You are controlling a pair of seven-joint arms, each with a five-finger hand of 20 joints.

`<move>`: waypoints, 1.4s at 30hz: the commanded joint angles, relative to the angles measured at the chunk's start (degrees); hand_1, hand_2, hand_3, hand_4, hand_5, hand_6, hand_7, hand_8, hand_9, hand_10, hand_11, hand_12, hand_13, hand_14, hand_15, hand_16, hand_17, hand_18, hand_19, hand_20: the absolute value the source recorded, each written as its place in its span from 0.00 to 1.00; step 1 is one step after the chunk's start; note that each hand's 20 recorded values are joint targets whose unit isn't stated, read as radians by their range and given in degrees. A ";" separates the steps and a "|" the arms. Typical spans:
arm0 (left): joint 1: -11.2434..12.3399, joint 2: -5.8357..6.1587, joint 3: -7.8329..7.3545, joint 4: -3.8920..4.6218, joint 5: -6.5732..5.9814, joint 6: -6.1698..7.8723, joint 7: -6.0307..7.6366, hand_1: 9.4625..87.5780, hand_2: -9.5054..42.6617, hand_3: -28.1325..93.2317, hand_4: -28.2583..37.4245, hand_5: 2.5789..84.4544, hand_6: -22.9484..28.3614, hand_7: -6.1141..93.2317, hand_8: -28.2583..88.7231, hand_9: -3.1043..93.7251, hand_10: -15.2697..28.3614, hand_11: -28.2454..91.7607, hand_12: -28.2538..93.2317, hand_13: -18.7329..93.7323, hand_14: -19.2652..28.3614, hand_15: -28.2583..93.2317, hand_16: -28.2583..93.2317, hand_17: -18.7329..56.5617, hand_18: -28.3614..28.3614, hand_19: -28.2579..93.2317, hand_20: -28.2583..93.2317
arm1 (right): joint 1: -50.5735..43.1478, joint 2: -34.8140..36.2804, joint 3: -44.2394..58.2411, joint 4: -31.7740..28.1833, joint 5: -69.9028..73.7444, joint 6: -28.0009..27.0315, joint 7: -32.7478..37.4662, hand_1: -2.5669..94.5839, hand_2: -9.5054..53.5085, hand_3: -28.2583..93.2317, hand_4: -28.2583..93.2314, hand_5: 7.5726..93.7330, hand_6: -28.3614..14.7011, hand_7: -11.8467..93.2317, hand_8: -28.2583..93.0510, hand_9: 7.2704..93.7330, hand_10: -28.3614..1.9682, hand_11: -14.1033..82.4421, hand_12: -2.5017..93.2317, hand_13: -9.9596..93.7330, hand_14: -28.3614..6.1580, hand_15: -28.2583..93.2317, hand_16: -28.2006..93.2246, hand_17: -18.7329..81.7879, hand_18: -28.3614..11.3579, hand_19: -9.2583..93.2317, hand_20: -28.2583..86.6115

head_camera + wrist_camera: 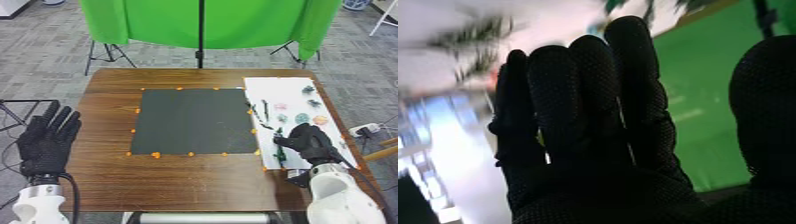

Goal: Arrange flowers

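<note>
Hanging over white board (266,89), right of frame: right hand (308,138), fingers closing, nothing gripped. Left hand (44,145), far left, fingers spread. Green stem (281,156) just beside right hand; best pinch mid-length, lightly, lift straight, spare blooms (321,120).

You have a brown wooden table (204,180), smooth and grained, with a low sheen. The dark square (195,120) on it looks flat and matt to you, while the white sheet (266,85) beside it looks smooth and papery. Your left hand (44,150) and right hand (306,140) wear dull black fabric, and the wrist view shows you its fine, pebbly weave. Both white arms (338,195) look smooth, like plastic. The green backdrop (249,25) is soft, creased cloth. The small flowers (320,120) may be plastic or cloth.
</note>
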 commanded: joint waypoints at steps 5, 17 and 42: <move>0.91 -0.40 0.54 -0.06 -0.90 0.66 -0.68 0.23 0.28 0.87 0.00 0.43 0.62 0.14 0.16 0.35 0.70 0.35 0.29 0.35 0.74 0.42 0.19 0.13 0.72 0.47 0.30 | 2.32 7.51 -6.32 2.85 -19.04 -0.72 4.52 0.35 0.00 0.70 0.00 0.72 0.59 0.53 0.11 0.67 0.34 0.73 0.35 0.67 0.34 0.85 0.43 0.45 0.06 0.89 0.49; 0.69 -0.50 0.79 0.22 -2.35 -0.30 -0.63 0.23 0.28 0.87 0.00 0.43 0.62 0.14 0.16 0.36 0.71 0.35 0.29 0.36 0.74 0.43 0.19 0.13 0.73 0.47 0.30 | 8.32 7.37 -11.71 8.28 -16.14 -5.17 2.67 0.36 0.00 0.71 0.00 0.71 0.58 0.51 0.11 0.65 0.32 0.71 0.34 0.66 0.33 0.83 0.43 0.44 0.05 0.89 0.50; 1.57 -0.27 -0.60 -0.04 -7.17 -0.62 -0.68 0.25 0.24 0.87 0.00 0.44 0.63 0.14 0.16 0.36 0.71 0.36 0.29 0.36 0.74 0.43 0.19 0.12 0.73 0.47 0.30 | 7.58 6.36 -15.82 6.58 -12.12 2.78 14.75 0.61 0.00 0.87 0.01 0.91 0.61 0.36 0.37 0.99 0.55 0.30 0.49 0.88 0.52 0.62 0.54 0.61 0.03 1.00 0.66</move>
